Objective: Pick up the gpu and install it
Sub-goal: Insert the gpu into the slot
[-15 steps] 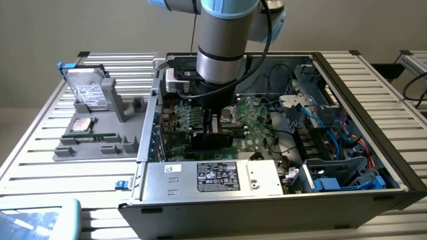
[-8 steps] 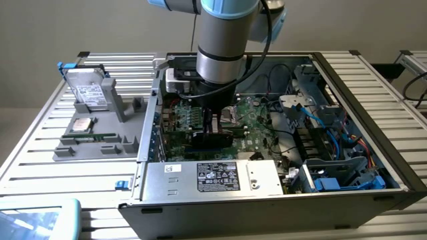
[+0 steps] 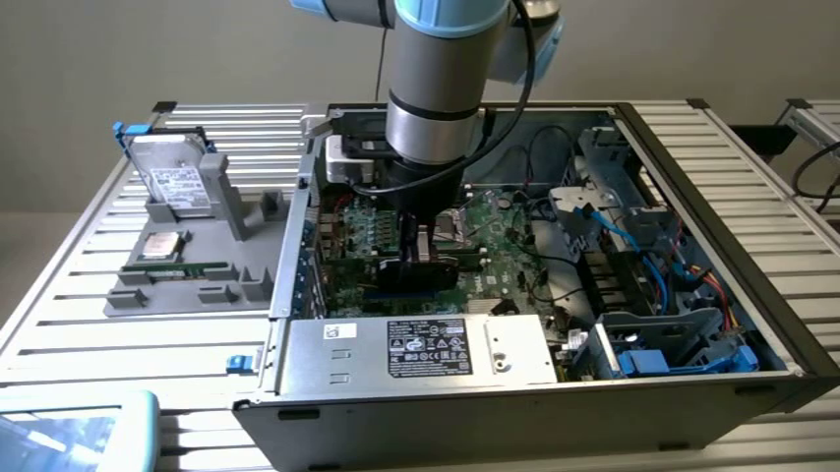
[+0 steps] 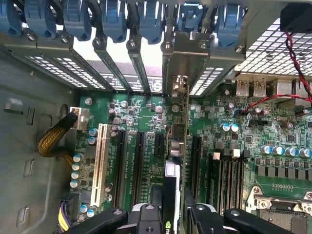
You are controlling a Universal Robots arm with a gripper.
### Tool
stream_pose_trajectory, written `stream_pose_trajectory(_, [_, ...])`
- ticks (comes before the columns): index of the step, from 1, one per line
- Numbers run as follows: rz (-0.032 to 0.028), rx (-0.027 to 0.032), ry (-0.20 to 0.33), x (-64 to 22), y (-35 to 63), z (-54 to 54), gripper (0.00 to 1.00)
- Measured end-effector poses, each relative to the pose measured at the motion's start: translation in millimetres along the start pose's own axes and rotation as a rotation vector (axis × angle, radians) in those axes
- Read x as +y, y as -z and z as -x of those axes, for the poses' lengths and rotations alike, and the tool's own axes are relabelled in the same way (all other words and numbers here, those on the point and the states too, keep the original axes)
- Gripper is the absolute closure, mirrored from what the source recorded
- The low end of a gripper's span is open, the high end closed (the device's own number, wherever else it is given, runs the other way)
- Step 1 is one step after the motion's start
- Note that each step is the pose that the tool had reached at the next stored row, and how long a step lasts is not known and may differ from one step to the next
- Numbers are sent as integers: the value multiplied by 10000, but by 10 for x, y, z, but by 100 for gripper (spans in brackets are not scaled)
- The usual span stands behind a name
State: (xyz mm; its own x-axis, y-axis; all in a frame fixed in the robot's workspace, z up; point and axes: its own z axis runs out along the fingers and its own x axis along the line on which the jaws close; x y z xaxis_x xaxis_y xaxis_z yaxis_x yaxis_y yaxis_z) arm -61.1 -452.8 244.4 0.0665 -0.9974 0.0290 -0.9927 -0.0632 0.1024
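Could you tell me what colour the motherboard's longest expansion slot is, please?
White, clearest in the wrist view.

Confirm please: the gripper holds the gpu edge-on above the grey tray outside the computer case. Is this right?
Not quite. The gripper holds the gpu edge-on inside the open computer case, above the motherboard, not above the grey tray, which stands outside the case. The exterior view shows this.

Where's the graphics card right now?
The gpu stands on edge inside the open computer case, in the claw, over the motherboard's slots; in the exterior view it is mid-case, under the arm.
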Motion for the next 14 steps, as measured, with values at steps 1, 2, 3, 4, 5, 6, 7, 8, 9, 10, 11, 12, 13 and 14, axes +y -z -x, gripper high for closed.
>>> stream_pose_trajectory(1, [0, 0, 0, 0, 0, 0, 73])
stream_pose_trajectory(2, [0, 1, 1, 0, 0, 0, 73])
stream_pose_trajectory(3, [0, 1, 1, 0, 0, 0, 73])
stream_pose_trajectory(4, [0, 1, 2, 0, 0, 0, 73])
stream_pose_trajectory(5, [-1, 1, 2, 1, 0, 0, 73])
stream_pose_trajectory(6, [-1, 1, 2, 2, 0, 0, 73])
stream_pose_trajectory(7, [-1, 0, 1, 3, 0, 0, 73])
stream_pose_trajectory(8, [-1, 1, 1, 5, 0, 0, 73])
stream_pose_trajectory(9, [-1, 1, 2, 7, -1, 0, 73])
stream_pose_trajectory(10, [0, 2, 3, 9, 0, 1, 73])
stream_pose_trajectory(11, [0, 2, 3, 10, -1, 0, 73])
stream_pose_trajectory(12, [0, 1, 4, 10, -1, 1, 73])
stream_pose_trajectory(13, [0, 2, 4, 10, -1, 0, 73])
stream_pose_trajectory(14, [0, 1, 5, 10, -1, 0, 73])
